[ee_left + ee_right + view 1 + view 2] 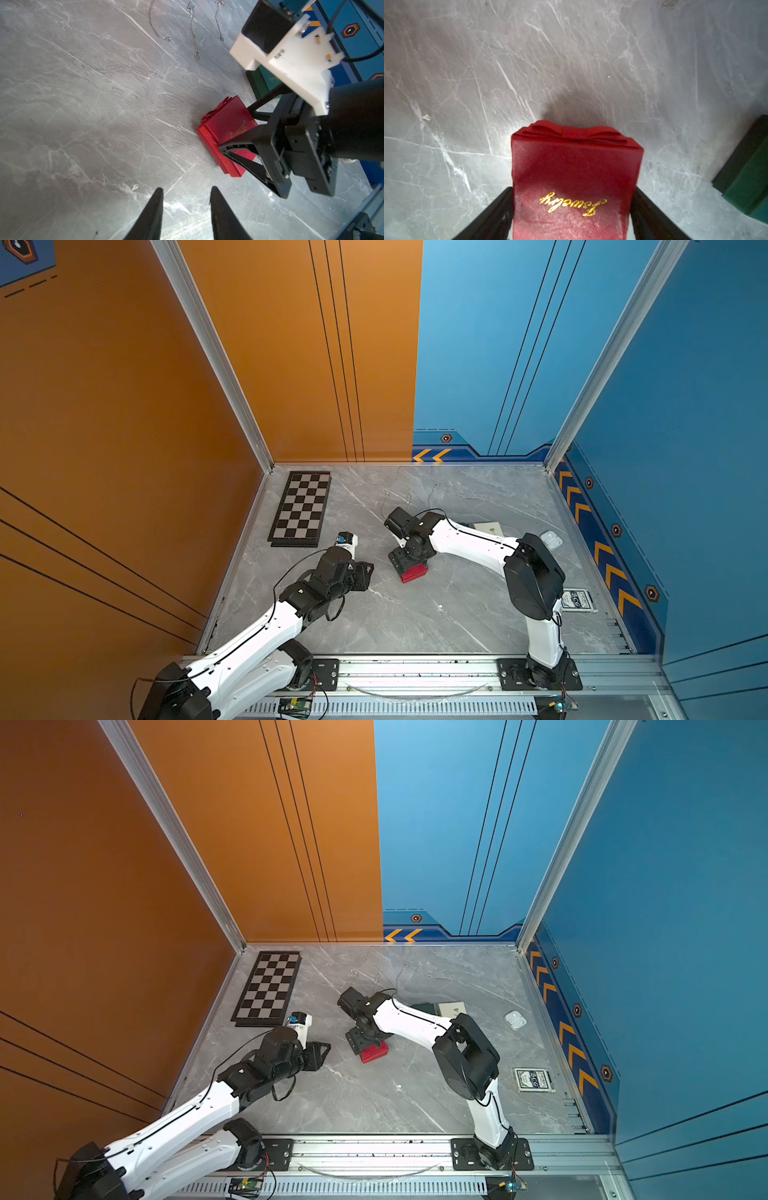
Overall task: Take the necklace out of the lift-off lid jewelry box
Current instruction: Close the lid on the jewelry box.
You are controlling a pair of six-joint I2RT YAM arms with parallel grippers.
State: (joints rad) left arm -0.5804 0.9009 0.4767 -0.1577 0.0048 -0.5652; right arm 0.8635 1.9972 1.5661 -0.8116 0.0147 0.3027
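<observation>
- Right pincer (572, 190): spread wide, one finger pressed to each side of the red jewelry box (575, 164), clamping it.
- Left pincer (187, 207): partly parted, empty, short of the box.
- Box: near the middle of the table (415, 614), lid (228, 120) on, bow (574, 132) at one edge, gold "Jewelry" script on top; contents hidden.

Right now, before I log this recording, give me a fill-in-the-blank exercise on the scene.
The right claw grips a jewelry box coloured ___.
Gold lettering on its lid reads ___.
The left claw holds ___.
The checkered board by the far left corner is a ___.
Missing: red; Jewelry; nothing; chessboard.
</observation>
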